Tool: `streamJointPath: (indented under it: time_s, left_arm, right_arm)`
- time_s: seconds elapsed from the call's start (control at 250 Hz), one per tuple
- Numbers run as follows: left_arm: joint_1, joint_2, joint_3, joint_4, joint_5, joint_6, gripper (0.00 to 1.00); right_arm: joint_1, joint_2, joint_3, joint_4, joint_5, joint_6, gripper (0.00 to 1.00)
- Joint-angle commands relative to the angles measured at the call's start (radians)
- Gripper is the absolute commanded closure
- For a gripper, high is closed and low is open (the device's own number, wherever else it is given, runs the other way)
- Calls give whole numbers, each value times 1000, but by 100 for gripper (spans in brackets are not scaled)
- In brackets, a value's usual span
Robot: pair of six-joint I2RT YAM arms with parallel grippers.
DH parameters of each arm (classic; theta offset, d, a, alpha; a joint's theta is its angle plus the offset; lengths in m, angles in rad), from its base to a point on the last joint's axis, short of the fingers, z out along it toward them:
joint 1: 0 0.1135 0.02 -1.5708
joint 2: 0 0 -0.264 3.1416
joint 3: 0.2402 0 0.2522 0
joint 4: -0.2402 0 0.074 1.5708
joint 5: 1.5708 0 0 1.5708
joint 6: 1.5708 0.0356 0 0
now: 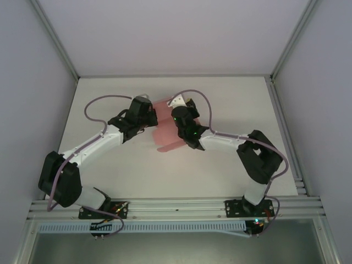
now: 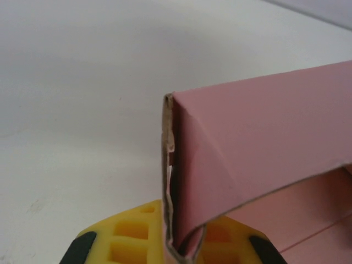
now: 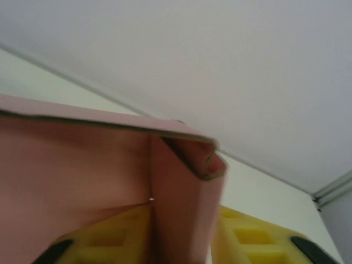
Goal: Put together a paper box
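Left wrist shows left tool (image 2: 181, 245) clamped on paper box (image 2: 264, 154); right tool (image 3: 184, 242) state unclear.

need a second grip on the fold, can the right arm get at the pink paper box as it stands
Likely yes: the right gripper is at the paper box, with a folded flap between its fingers and nothing in the way. The left gripper pinches another edge, on the other side.
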Motion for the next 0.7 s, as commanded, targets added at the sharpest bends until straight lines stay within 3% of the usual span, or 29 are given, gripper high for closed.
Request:
streamJointPath:
  time_s: [0.0,0.192,0.291,0.399,0.579,0.695]
  left_arm:
    - [22,-17,13,-66,-65,-17,100]
    - [22,-26,-17,14,-31,46,100]
    - [22,-30,-50,88,-6,165,100]
    - [22,-22,-69,125,-2,316,100]
    - [24,-63,-207,355,14,457,100]
    - [24,-25,-193,363,153,594,100]
  right_arm:
    - [-59,-75,-58,-128,-177,101,49]
    - [-66,-222,-125,-157,-602,154,1]
    - [-74,-324,-165,-136,-750,217,0]
    - [-89,-442,-200,-128,-792,313,0]
    - [-126,-625,-276,-169,-653,462,0]
    - [-161,-713,-297,-301,-552,559,0]
